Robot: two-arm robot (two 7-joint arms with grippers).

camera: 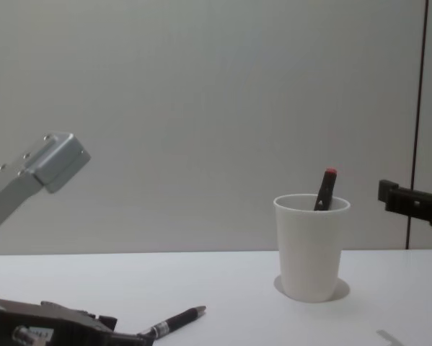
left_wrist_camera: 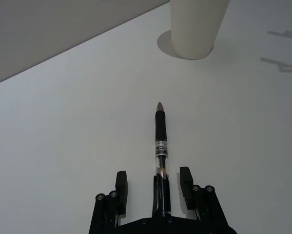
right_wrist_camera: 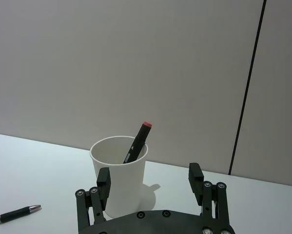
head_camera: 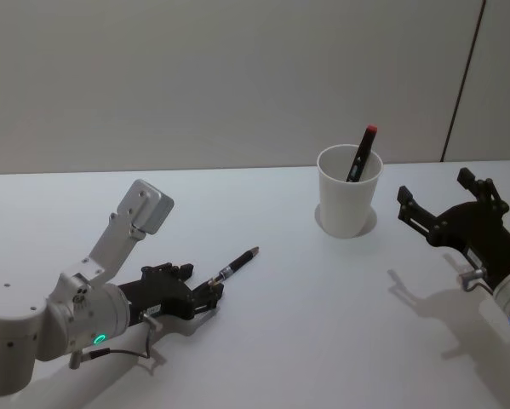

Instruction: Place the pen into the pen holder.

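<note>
Low toward the counter's [head_camera: 306, 341] left side, the left gripper [left_wrist_camera: 153, 176] has its jaws apart astride the back end of the pen [left_wrist_camera: 160, 141], nothing clamped. It lies flat, well apart from the white cup [head_camera: 348, 204], which holds a red-capped marker [head_camera: 363, 153]. Beside the cup, the right gripper [head_camera: 436, 192] hangs with jaws apart. Grasp, lift and drop all look undone.

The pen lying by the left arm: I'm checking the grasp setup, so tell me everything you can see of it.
The pen is slim, with a black grip section, a pointed metallic tip and a clear barrel carrying a printed label. It lies flat on the white table, its tip aimed towards the white paper cup but well apart from it. Its rear end sits between the open fingers of the left end effector, with a gap on either side, so it does not look clamped.
</note>
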